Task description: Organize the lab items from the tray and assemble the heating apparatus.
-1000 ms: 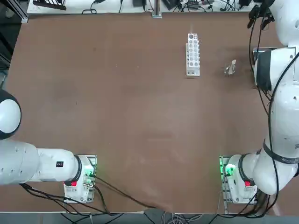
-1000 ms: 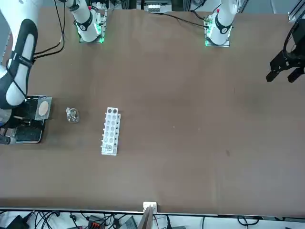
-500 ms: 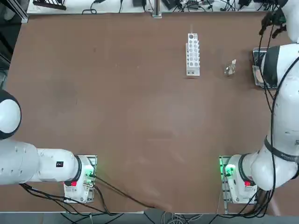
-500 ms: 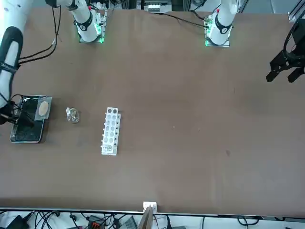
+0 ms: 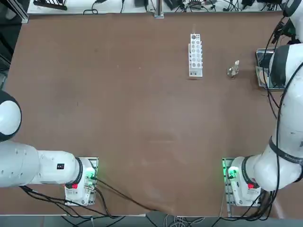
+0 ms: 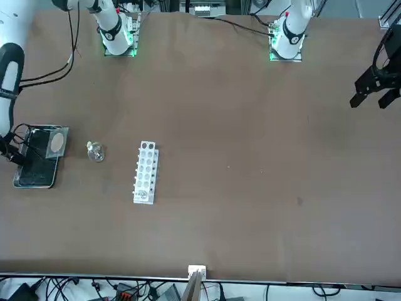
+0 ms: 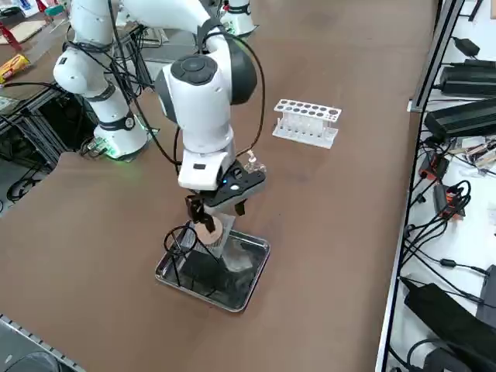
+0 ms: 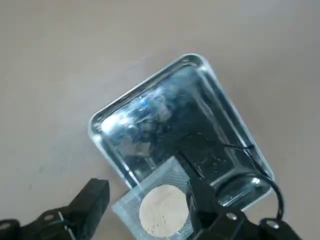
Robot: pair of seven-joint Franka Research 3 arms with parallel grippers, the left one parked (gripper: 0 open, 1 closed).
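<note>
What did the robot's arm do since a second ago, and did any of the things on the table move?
The right arm swung off the tray, uncovering it, so the right gripper now hangs open above the mesh at the tray's end. It has grabbed nothing. The glass piece, the test-tube rack, the mesh and the wire stand in the tray stayed put.

Four views: overhead, front, raised right side, close wrist.
All share the tray (image 8: 107, 122) at the table's (image 5: 142, 118) right edge.
</note>
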